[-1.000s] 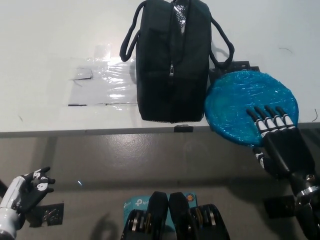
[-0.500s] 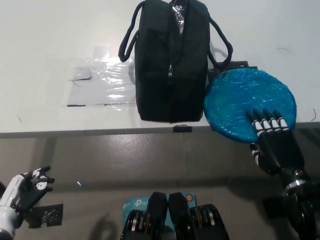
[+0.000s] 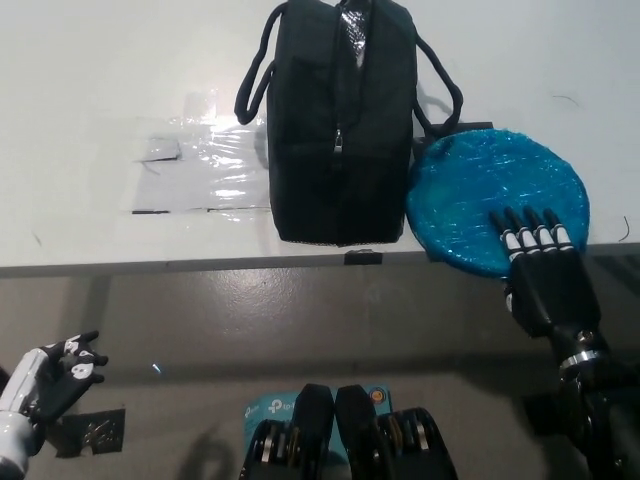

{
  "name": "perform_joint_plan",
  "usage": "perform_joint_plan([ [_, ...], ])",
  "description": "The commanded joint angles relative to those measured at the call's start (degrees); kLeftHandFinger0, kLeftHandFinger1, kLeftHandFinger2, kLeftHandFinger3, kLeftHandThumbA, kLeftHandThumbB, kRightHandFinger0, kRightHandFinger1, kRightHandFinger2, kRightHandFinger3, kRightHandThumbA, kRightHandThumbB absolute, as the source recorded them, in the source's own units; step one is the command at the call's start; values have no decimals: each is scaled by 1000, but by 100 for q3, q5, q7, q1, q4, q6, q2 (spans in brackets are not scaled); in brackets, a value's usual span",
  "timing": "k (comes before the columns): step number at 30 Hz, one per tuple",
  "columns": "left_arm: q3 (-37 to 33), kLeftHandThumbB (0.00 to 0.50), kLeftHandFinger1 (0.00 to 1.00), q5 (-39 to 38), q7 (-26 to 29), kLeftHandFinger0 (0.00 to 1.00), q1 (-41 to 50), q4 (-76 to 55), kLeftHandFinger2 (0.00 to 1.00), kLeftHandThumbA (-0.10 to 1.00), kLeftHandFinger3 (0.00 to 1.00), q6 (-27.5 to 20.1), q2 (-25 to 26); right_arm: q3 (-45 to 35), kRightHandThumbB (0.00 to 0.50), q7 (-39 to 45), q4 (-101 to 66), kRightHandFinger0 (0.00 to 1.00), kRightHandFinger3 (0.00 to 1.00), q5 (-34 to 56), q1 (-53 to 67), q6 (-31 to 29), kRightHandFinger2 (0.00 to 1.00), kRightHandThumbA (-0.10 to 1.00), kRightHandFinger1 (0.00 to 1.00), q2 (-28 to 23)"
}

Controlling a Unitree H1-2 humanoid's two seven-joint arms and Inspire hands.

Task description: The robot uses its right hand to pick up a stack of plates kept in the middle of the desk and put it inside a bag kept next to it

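Over much the same part of the stack as a second earlier, the black right robot hand [image 3: 540,270] is now lying with only its fingertips [image 3: 527,232] on the near rim of the round stack of plates wrapped in shiny blue plastic film [image 3: 495,195]. The stack itself is sitting a touch further from the front edge than before, though part of that shift may be coming from the camera.

The stack is resting flat at the front right of the counter, its near rim overhanging the front edge, and its left rim is touching or nearly touching the right side of the black fabric bag with looped handles [image 3: 340,120]. The bag is standing upright near the middle of the front edge; whether its top is open wide enough cannot be told.

The right robot hand is starting to close on the stack's near rim, fingers flat on the film, with nothing grasped. The white left robot hand [image 3: 50,375] is resting low at the lower left, below counter level, with its fingers loosely curled around nothing.

The task is judged to be at its very start: the stack is not yet being gripped or lifted, and nothing is being placed in the bag. Grasping, lifting, carrying over the bag's top and lowering inside are all remaining.
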Motion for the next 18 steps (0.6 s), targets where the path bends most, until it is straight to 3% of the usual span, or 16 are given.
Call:
perform_joint_plan([
  [1,-2,59,696,69,-67,649,-50,-124,829,-100,842,-241,144,214,18,-1491,416,239,1000,-167,-661,-764,136,79,115,-610],
  [2,-7,53,694,89,-53,643,-47,-122,825,-100,839,-268,144,261,24,-1476,269,48,805,-114,-753,-1036,28,7,23,-746],
  [3,-11,53,693,95,-46,638,-45,-130,824,-100,838,-265,145,290,6,-1472,236,2,630,-119,-761,-1032,1,-17,1,-763],
  [4,-18,55,692,86,-62,636,-41,-128,827,-100,829,-273,151,351,11,-1465,61,0,270,-48,-714,-1205,46,-96,12,-801],
  [5,-28,59,694,94,-69,638,-38,-120,829,-100,830,-292,158,387,8,-1582,32,0,130,68,-668,-1390,107,-100,16,-782],
  [7,-42,60,694,121,-58,638,-39,-118,832,-100,831,-296,164,397,71,-1446,-64,0,129,260,-604,-1530,304,-100,37,-774],
  [8,-42,55,698,132,-44,641,-24,-105,835,-100,827,-300,157,381,339,-1117,-358,0,149,452,-460,-1559,197,-100,0,-718],
  [9,-39,57,698,132,-40,642,-20,-111,835,-100,826,-298,152,383,387,-1100,-400,0,102,467,-434,-1564,146,-100,0,-705],
  [11,-38,57,699,135,-41,645,-20,-110,835,-100,824,-300,151,380,396,-1094,-403,0,24,477,-432,-1584,104,-100,0,-708],
  [13,-39,57,699,136,-40,646,-20,-109,835,-100,824,-301,151,374,396,-1091,-404,0,21,481,-431,-1603,102,-100,0,-708],
  [14,-24,57,686,112,-30,626,-8,-47,829,-100,812,-327,119,54,328,-636,-582,0,1,1615,-229,-2068,35,-100,0,-544],
  [18,-24,63,692,119,-26,631,-12,-38,831,-100,809,-320,118,-82,335,-590,-629,0,0,1870,-182,-2246,0,-100,0,-495],
])
